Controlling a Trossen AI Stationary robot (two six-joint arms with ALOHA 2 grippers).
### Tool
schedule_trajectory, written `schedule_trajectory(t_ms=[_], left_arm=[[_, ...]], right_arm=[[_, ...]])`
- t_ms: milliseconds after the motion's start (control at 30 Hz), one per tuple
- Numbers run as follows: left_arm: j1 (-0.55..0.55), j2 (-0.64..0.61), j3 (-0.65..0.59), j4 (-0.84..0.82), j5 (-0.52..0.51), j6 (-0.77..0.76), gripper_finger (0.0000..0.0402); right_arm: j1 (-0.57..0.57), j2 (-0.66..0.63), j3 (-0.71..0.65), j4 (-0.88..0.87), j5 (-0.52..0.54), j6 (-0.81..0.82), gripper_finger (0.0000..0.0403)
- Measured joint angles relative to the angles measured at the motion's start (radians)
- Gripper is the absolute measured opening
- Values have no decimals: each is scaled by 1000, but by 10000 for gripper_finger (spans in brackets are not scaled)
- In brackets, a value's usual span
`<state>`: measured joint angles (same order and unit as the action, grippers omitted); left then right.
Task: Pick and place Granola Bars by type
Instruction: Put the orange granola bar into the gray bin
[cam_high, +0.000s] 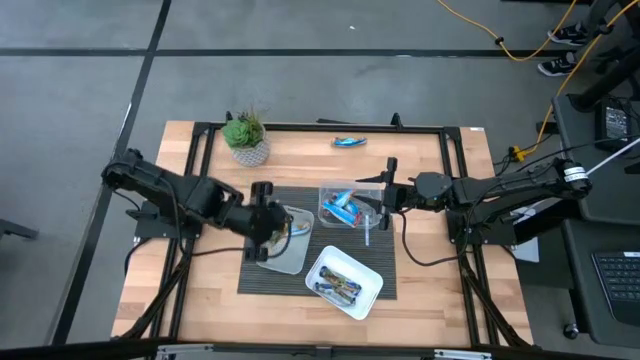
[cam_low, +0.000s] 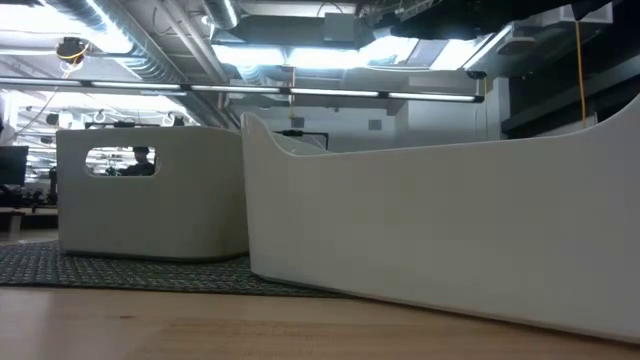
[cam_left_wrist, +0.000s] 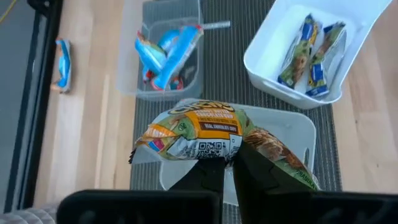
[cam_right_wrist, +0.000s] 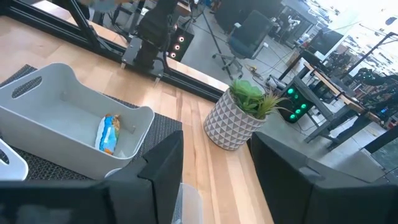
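Foil bar (cam_left_wrist: 199, 134), light and probably slippery, is pinched mid-length by the closed left hand (cam_left_wrist: 229, 163) over the grey tray (cam_left_wrist: 292, 134); right hand (cam_right_wrist: 214, 165) gapes empty.

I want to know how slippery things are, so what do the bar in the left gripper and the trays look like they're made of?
The bar in the left gripper looks foil-wrapped: glossy, crinkled, printed. The grey tray and white tray look like smooth moulded plastic; the clear tray looks like see-through plastic.

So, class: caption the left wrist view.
Left gripper shut on an orange-labelled granola bar above the grey tray.
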<state>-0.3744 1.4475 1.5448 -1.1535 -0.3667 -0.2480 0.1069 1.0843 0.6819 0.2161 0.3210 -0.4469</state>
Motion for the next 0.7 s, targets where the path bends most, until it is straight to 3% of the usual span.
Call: schedule_trajectory(t_ms=[300,500,700], left_arm=[[-58,138,-13,-37,-58,-56,10],[-21,193,-143,-24,-67,-51,9],[48,194,-277,40,-14,-47,8]], right_arm=[[0,0,0,1,0,1,192],[0,0,0,1,0,24,192],[0,0,0,1,0,24,192]])
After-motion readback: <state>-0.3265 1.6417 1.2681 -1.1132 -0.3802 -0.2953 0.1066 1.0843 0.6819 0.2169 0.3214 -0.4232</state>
